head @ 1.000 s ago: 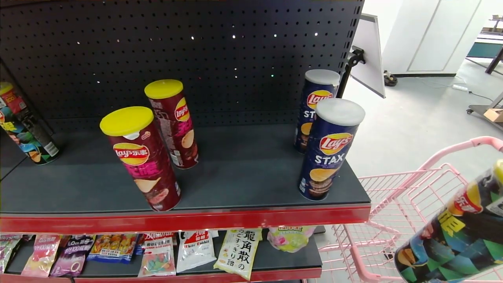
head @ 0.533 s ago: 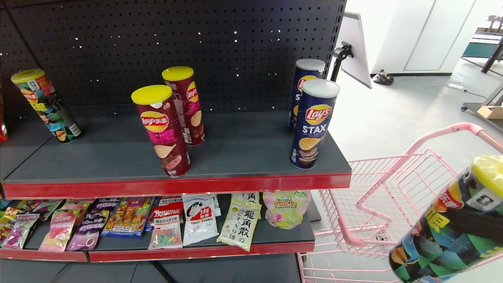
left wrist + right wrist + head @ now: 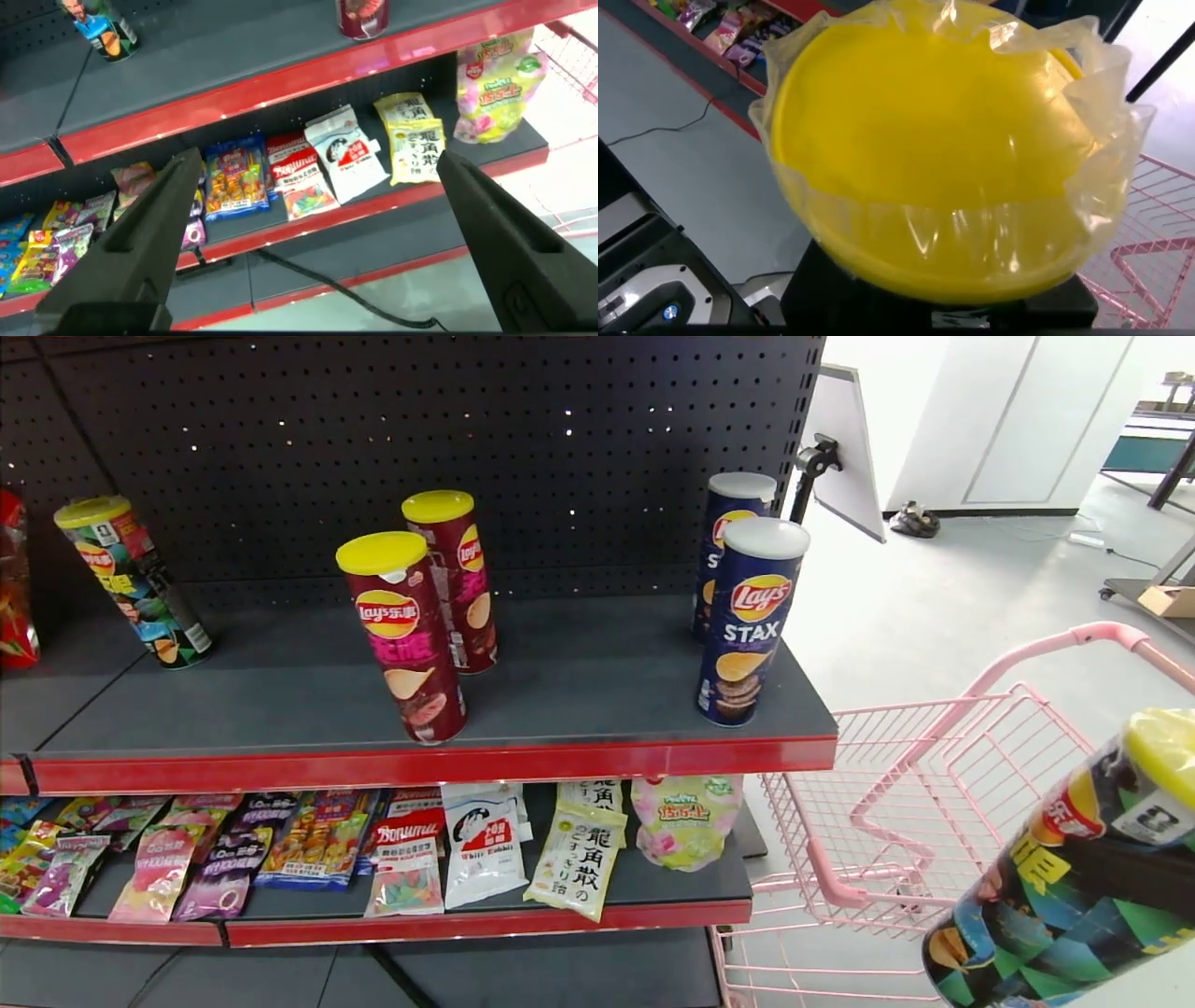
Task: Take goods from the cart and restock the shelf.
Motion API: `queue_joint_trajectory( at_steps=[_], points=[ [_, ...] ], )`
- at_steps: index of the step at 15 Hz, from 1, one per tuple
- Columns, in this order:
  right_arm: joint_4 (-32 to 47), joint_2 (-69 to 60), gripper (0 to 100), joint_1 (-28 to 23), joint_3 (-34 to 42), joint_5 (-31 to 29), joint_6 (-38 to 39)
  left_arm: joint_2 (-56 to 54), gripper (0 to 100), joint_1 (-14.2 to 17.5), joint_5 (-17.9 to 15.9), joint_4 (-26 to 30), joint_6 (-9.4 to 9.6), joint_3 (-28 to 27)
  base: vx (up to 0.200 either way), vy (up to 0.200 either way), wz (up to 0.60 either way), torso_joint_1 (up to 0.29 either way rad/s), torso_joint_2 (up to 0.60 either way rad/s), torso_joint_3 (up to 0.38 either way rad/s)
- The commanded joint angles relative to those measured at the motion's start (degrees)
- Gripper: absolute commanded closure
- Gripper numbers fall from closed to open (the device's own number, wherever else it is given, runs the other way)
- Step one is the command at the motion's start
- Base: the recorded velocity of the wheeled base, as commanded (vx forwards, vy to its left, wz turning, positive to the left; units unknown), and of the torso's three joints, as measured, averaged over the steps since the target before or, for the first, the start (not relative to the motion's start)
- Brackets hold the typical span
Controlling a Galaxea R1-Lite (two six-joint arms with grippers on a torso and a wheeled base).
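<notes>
1. Over the last second the whole head view shifted, so it was the camera that moved and not the goods; the upper shelf (image 3: 597,700) looked farther away
2. The right gripper (image 3: 1120,873) kept pinching the multicoloured chips can (image 3: 1055,896), tilted above the pink cart (image 3: 934,784), well apart from the shelf
3. The left gripper (image 3: 318,215) was spread wide and held nothing
4. The can was not yet stocked; its place was probably beside the matching can (image 3: 131,581)

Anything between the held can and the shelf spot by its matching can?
Yes: between the held can and that spot stand two blue cans at the right end of the shelf and two maroon cans mid-shelf. From the front, it looks open.
</notes>
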Motion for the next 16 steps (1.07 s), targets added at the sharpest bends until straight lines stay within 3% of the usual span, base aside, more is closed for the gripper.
queue_joint_trajectory(
  at_steps=[1,16],
  points=[
    [0.0,0.4,100,0.5,0.0,0.0,0.0,0.0,0,0.0,0.0,0.0,-0.05,0.0,0.0,0.2,0.0,0.022,0.01,-0.007],
    [0.0,0.3,100,6.2,-0.1,-0.1,-2.4,-0.3,0,0.0,0.1,-0.1,0.12,-0.1,0.0,0.2,0.0,0.001,0.0,0.002]
  ],
)
